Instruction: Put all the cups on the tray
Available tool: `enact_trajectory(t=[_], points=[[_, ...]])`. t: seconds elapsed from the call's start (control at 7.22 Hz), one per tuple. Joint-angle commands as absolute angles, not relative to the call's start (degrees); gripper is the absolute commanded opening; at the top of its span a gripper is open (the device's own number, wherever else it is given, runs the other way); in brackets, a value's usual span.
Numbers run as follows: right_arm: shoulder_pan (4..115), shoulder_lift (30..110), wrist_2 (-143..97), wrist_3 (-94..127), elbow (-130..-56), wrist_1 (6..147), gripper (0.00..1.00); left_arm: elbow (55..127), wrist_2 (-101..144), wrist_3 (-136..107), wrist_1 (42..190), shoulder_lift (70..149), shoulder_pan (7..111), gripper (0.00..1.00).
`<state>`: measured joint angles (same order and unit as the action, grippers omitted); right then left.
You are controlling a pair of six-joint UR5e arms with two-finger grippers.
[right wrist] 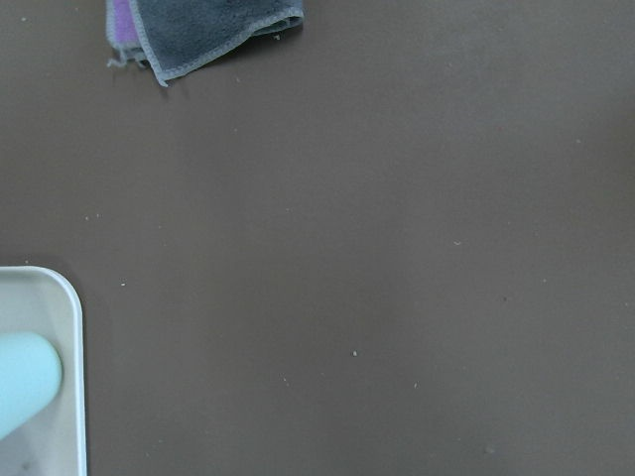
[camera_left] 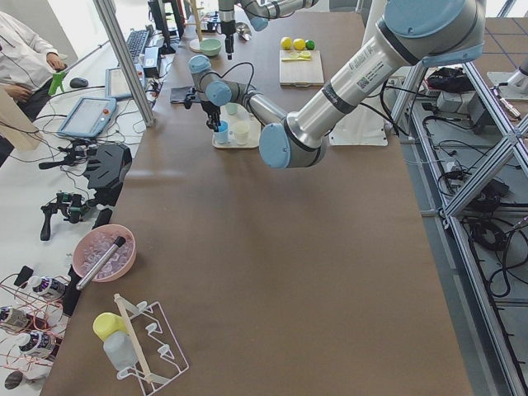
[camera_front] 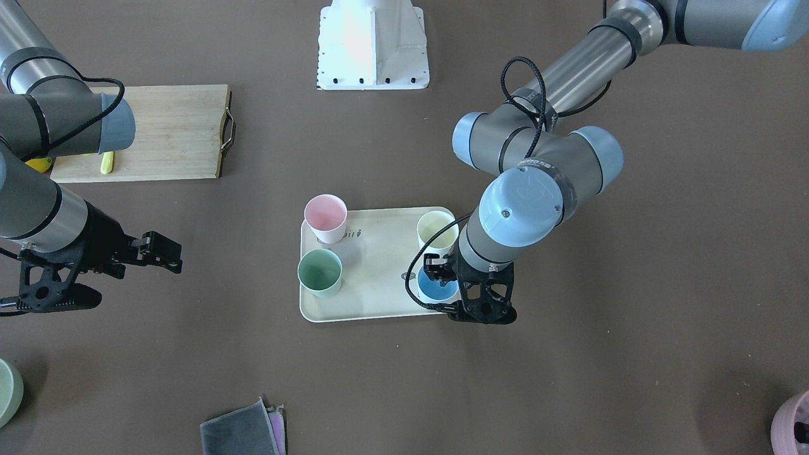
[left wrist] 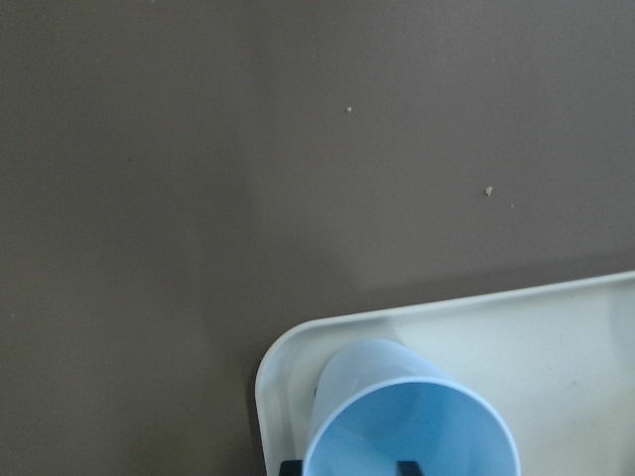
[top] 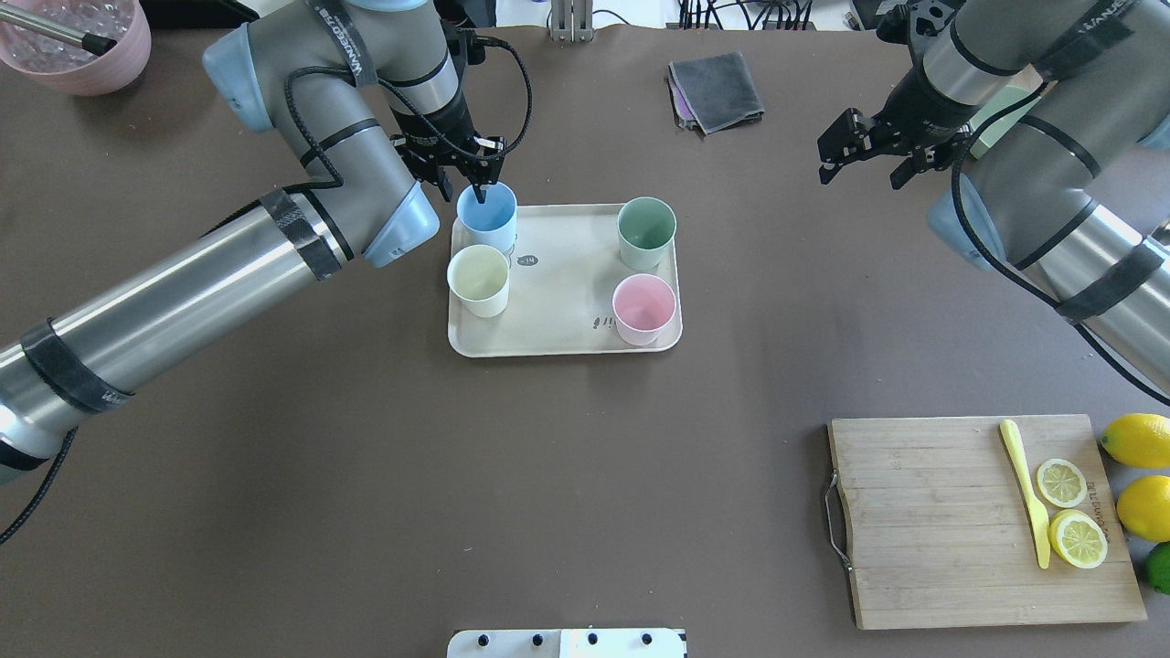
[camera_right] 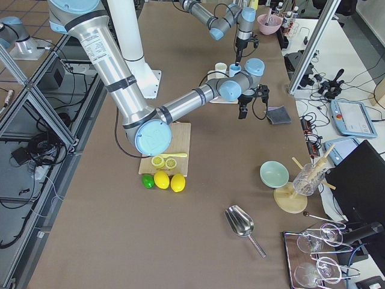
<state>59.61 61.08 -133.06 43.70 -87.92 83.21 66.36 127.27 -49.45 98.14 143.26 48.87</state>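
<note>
the surface (top: 366,475) is matt brown. the blue cup (top: 487,212), cream cup (top: 478,279), green cup (top: 646,230) and pink cup (top: 643,306) are smooth matt plastic, the tray (top: 558,302) equally dull. at a corner the cutting board (top: 932,530) is pale grained wood (metal handle (top: 834,521), shiny); the cloth (top: 717,90) by the far edge is soft grey fabric.

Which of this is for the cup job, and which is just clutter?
Job: tray, blue cup, cream cup, green cup, pink cup, left gripper at the blue cup's rim.

Clutter: cutting board, knife, lemon slices, whole lemons, folded cloth, pink bowl.
</note>
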Motion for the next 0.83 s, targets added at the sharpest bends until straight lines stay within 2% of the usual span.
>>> enact_trajectory(t=[0.0, 0.42, 0.69], points=[[61.86, 62.39, -134.02, 42.11, -87.54, 83.23, 1.0, 71.59, 135.38, -49.58, 98.43, 136.55, 54.55, 0.98], [70.37, 68.1, -135.26, 24.85, -87.71, 87.43, 1.0, 81.63, 139.22, -43.82, 97.65, 123.52, 62.21, 0.98], [74.69, 72.92, -135.0, 12.53, -87.37, 89.82, 1.0, 82.7, 139.39, -29.26, 95.37, 119.46, 66.34, 0.98]])
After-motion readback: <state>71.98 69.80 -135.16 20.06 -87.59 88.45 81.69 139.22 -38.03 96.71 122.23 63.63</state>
